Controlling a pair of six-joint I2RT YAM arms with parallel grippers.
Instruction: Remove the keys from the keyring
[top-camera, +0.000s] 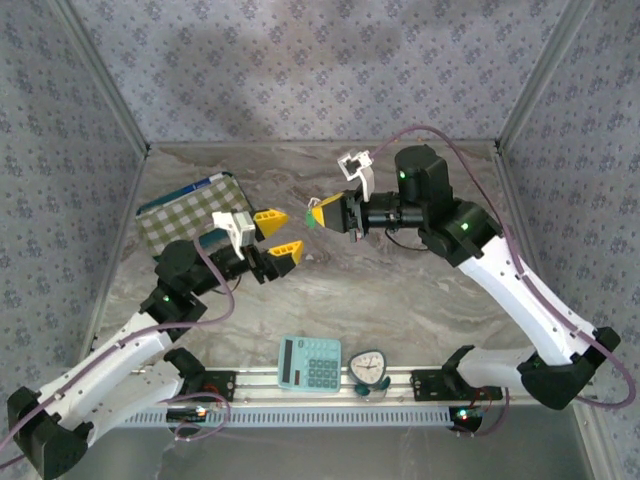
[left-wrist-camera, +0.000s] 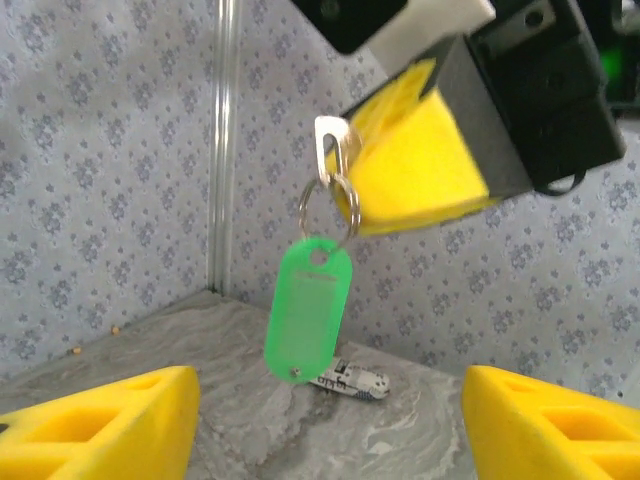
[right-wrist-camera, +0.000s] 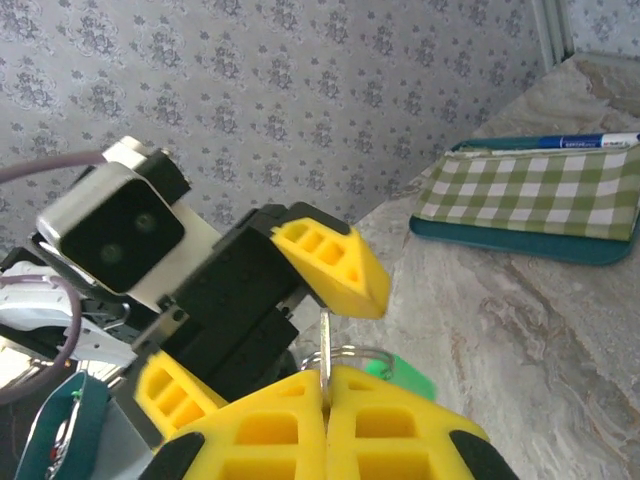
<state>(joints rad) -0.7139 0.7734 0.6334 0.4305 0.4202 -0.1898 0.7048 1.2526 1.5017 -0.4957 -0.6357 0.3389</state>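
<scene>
Our right tool (right-wrist-camera: 325, 382) is pressed together on a silver key (left-wrist-camera: 333, 142), held up above the counter (top-camera: 400, 300). The keyring (left-wrist-camera: 322, 205) hangs from the key, and a green tag (left-wrist-camera: 308, 310) dangles free below it. Our left tool (top-camera: 290, 234) faces it, fingers spread wide and gripping nothing. A checked pouch (top-camera: 180, 215) lies to the left, and a calculator (top-camera: 310, 362) sits near the bases.

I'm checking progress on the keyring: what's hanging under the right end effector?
A silver key sticks out of the right end effector; from it hangs the keyring with a green tag. The key's blade is covered by the yellow pads.
</scene>
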